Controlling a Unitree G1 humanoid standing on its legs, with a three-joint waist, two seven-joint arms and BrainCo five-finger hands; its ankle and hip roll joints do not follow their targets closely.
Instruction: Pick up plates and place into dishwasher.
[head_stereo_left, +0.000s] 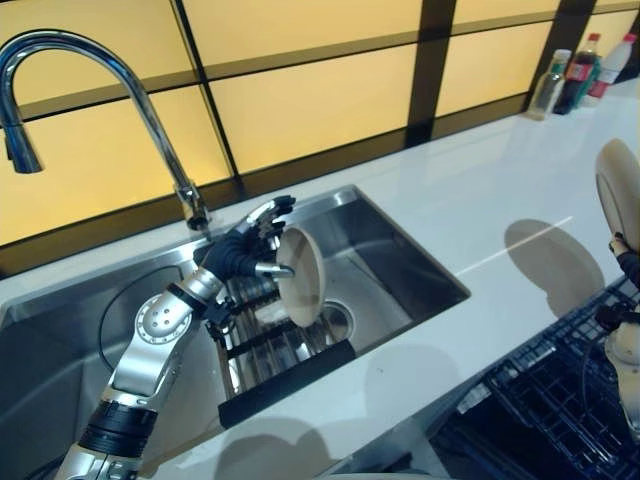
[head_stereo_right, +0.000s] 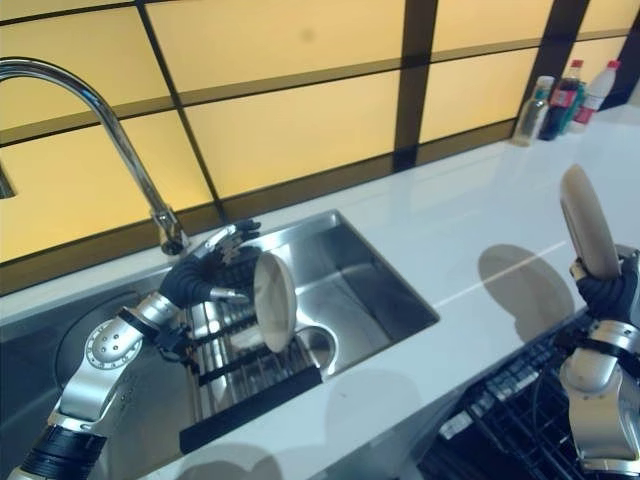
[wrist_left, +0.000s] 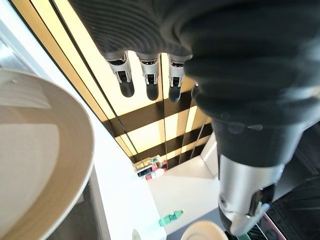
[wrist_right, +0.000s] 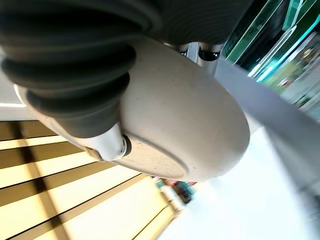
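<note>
Where the white counter (head_stereo_left: 520, 190) runs wide between sink and dishwasher, the layout reads as follows.

Sink: steel sink (head_stereo_left: 395, 255) sunk in the counter, its rim near the front edge; a black-framed rack (head_stereo_left: 275, 350) lies in its middle, bare steel basin to the right of it.
Faucet: tall curved faucet (head_stereo_left: 110, 80) rises behind the sink's back rim, arching to the left.
Counter: open white surface from the sink's right rim to the far corner, where bottles (head_stereo_left: 580, 72) stand against the yellow panelled wall (head_stereo_left: 320, 100).
Dishwasher: dark wire dishwasher rack (head_stereo_right: 520, 420) sits below the counter's front edge at lower right.
Left hand: left hand (head_stereo_left: 245, 245) reaches over the rack from the left, arm bent; thumb pressed to the face of a plate (head_stereo_left: 300, 275), fingers spread behind its upper rim, not gripping it.
Left plate: stands on edge over the rack, lower rim near the drain.
Right hand: right hand (head_stereo_right: 605, 290) raised above the dishwasher rack, forearm upright; thumb and fingers clamped on the second plate (head_stereo_right: 588, 222).
Right plate: held on edge, upright, above the counter's front edge.
</note>
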